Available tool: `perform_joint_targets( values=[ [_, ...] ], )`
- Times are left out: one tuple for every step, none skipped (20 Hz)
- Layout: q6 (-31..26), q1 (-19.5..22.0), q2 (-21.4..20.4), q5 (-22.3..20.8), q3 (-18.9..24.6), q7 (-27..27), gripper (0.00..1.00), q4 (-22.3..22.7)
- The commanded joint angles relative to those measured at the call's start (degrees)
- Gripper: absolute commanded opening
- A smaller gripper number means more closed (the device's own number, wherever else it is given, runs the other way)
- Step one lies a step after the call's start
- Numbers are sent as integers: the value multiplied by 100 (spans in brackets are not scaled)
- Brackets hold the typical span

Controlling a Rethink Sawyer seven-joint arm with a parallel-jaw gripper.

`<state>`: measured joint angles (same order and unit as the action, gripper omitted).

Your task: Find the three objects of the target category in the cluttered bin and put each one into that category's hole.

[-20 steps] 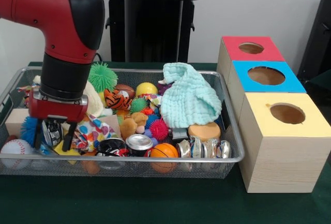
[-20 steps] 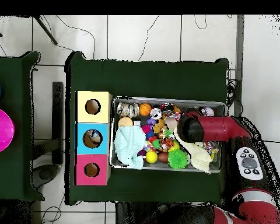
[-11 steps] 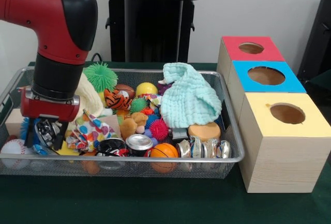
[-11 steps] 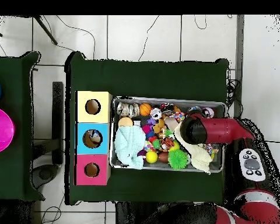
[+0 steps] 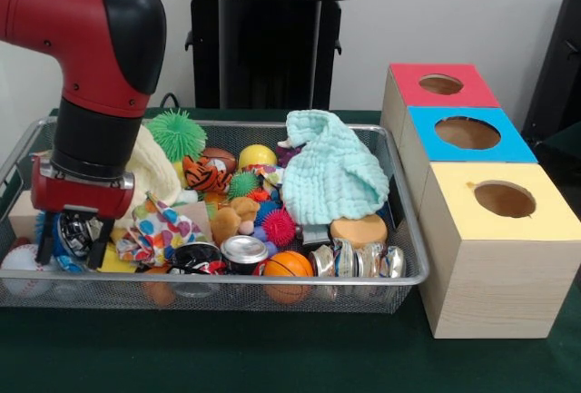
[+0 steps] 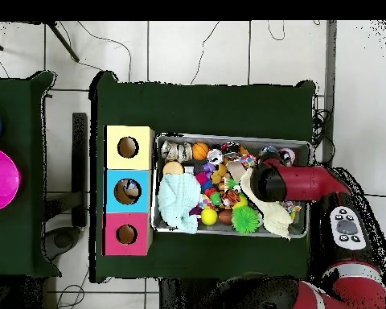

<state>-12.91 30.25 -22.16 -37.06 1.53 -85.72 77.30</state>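
My gripper (image 5: 69, 250) is low in the left end of the wire bin (image 5: 272, 281), its two black fingers (image 5: 43, 246) open around a crumpled silver and blue can (image 5: 74, 232). Other cans lie along the bin's front: an upright silver can (image 5: 243, 250) and several crushed ones (image 5: 356, 260). Three hole boxes stand to the right: red (image 5: 440, 84), blue (image 5: 467, 132) and yellow (image 5: 504, 199). In the overhead view the arm (image 6: 289, 182) covers the gripper.
The bin also holds a mint cloth (image 5: 332, 171), a green spiky ball (image 5: 178, 132), an orange ball (image 5: 289, 264), a baseball (image 5: 20, 260), a tiger toy (image 5: 205, 174) and a patterned cloth (image 5: 162, 229). A black stand (image 5: 268, 34) rises behind the bin.
The gripper has slid left along the bin by a small amount, and the silver can between its fingers went with it. The blue spiky ball is still partly visible behind the gripper.
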Motion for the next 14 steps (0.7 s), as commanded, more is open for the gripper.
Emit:
perform_joint_targets(
  values=[
    [1029,-236,840,-214,-361,-1086,100,49],
    [1248,-414,945,-115,-617,-1276,100,-39],
    [1254,-408,976,-71,-591,-1252,100,-62],
    [1288,-423,1013,-26,-605,-1229,100,-89],
    [1304,-432,1033,23,-603,-1204,100,-101],
    [1286,-426,1027,69,-581,-1173,100,-93],
    [1264,-419,1007,110,-558,-1143,100,-74],
    [1293,-410,1014,154,-543,-1141,100,-54],
    [1335,-423,1025,207,-553,-1162,100,-48],
    [1380,-389,1022,232,-519,-1150,100,-15],
    [1426,-387,1028,255,-520,-1144,100,-17],
    [1466,-328,1019,247,-449,-1099,100,10],
    [1481,-229,998,231,-312,-1027,100,52],
    [1504,-136,983,192,-180,-955,100,88]
  ],
)
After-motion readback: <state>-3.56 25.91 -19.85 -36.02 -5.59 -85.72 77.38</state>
